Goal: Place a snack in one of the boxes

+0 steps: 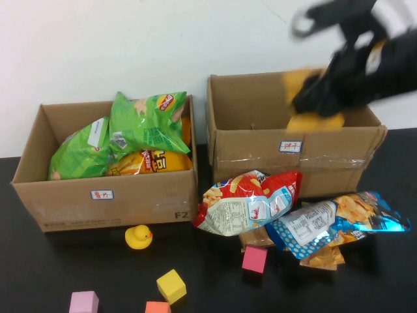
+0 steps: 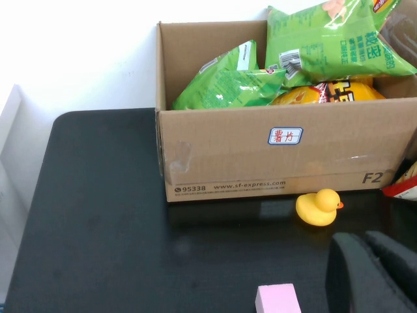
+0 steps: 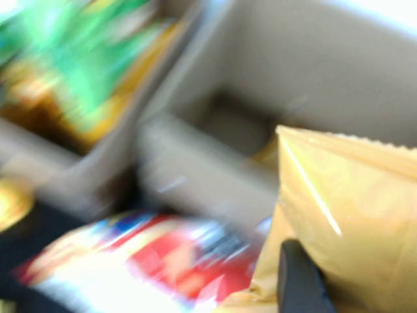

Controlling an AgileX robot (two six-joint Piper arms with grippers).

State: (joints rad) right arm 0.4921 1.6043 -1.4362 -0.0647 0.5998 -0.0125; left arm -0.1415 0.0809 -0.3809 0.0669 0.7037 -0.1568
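Pink, yellow and orange blocks point(image 1: 171, 285) sit loose along the bottom edge of the high view, with a duck point(image 1: 138, 237) just in front of the left box point(image 1: 104, 195); none of them matters to my job. My left gripper point(image 2: 374, 274) shows only as dark fingers at the lower right of its wrist view, parked near that clutter, and it is shut on nothing. Mid-frame, a red bag point(image 1: 247, 202) and a blue bag point(image 1: 335, 222) lie against the right box point(image 1: 293, 160), waiting their turn. Behind, the left box is already stuffed with green bags point(image 1: 143, 120). At upper right, my right gripper point(image 1: 319, 91) is clamped on a yellow snack point(image 3: 345, 215), carried high over the emptier right box so I judge it can drop in clear of the rim.
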